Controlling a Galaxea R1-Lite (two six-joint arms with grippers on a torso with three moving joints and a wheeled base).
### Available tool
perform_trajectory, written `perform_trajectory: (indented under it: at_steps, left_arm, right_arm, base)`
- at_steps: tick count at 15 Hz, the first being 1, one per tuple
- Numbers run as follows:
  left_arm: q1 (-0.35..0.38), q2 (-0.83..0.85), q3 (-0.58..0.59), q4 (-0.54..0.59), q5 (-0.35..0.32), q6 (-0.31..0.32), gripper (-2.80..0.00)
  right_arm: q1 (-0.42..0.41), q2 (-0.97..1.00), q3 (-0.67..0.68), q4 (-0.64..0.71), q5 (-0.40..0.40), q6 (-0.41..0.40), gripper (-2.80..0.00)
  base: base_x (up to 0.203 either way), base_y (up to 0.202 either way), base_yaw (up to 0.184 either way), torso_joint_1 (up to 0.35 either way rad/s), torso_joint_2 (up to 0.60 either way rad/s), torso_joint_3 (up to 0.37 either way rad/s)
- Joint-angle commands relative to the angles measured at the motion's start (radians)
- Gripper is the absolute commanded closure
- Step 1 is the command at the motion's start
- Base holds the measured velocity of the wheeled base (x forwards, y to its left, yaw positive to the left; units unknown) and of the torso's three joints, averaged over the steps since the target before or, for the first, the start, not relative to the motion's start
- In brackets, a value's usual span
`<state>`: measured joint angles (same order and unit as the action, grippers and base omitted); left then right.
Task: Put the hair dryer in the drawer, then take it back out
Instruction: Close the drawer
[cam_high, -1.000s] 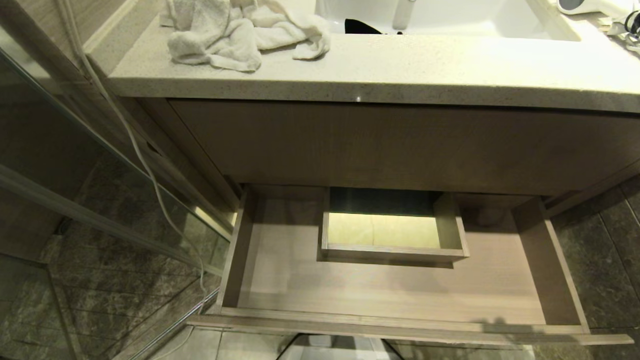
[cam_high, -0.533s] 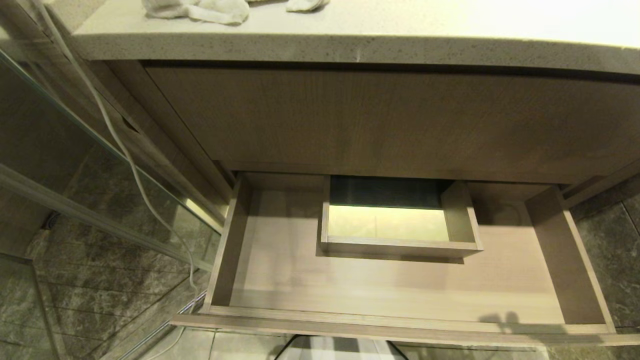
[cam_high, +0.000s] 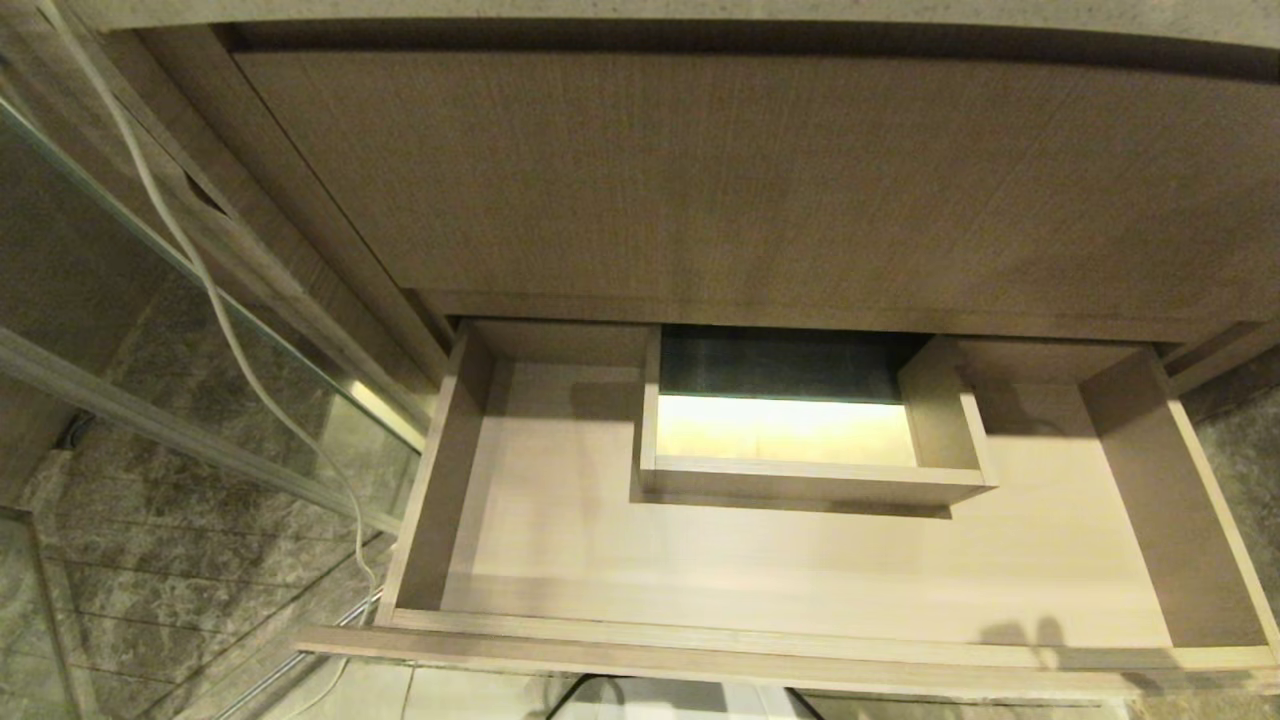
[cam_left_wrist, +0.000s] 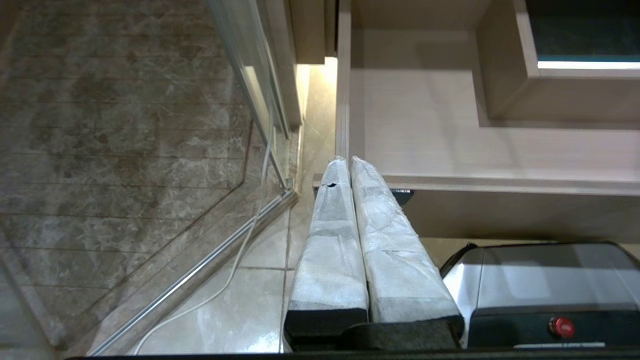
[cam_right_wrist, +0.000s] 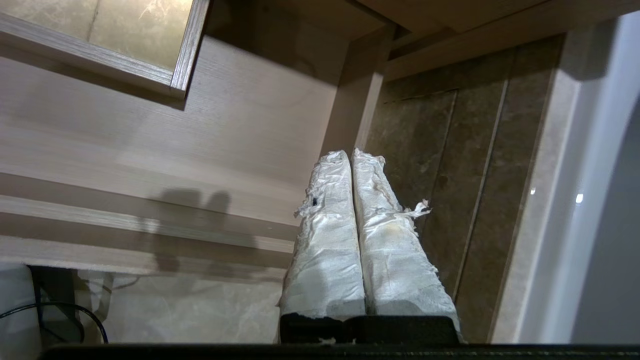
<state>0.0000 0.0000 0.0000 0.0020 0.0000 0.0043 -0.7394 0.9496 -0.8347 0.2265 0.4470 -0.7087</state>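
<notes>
Head view: drawer open; both hands closed, holding nothing.

We see the drawer in matt beige wood-grain laminate, same finish on the panel above. Floor tiles are glossy veined dark stone, paler glossy by the glass screen. Both grippers' fingers wear frayed white cloth-like wrap.
</notes>
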Motion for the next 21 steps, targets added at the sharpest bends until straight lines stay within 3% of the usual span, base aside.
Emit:
perform_trajectory:
  at_steps: [1,3,5,7,11,17,21]
  left_arm:
    - [0.000,0.000,0.002,0.000,0.000,0.000,0.00]
    - [0.000,0.000,0.002,0.000,0.000,0.000,0.00]
    - [0.000,0.000,0.002,0.000,0.000,0.000,0.00]
    - [0.000,0.000,0.002,0.000,0.000,0.000,0.00]
    - [0.000,0.000,0.002,0.000,0.000,0.000,0.00]
    - [0.000,0.000,0.002,0.000,0.000,0.000,0.00]
    - [0.000,0.000,0.002,0.000,0.000,0.000,0.00]
  right_arm:
    - [0.000,0.012,-0.006,0.002,-0.001,-0.005,0.00]
    - [0.000,0.023,0.001,0.005,-0.015,-0.010,0.00]
    - [0.001,0.055,0.058,0.020,-0.085,-0.021,0.00]
    - [0.002,0.059,0.125,0.093,-0.203,-0.033,0.00]
    - [0.003,0.179,0.234,0.057,-0.463,-0.037,0.00]
    - [0.027,0.491,0.267,0.021,-0.500,-0.040,0.00]
    - [0.047,0.648,0.328,-0.048,-0.478,-0.035,0.00]
  base:
    - [0.000,0.000,0.000,0.002,0.29,0.276]
    - [0.000,0.000,0.000,0.049,0.20,0.271]
    - [0.000,0.000,0.000,0.106,0.05,0.180]
    - [0.000,0.000,0.000,0.052,0.04,0.083]
    - [0.000,0.000,0.000,0.041,0.03,0.045]
    - [0.000,0.000,0.000,0.007,0.00,0.011]
    - [0.000,0.000,0.000,0.000,0.00,0.000]
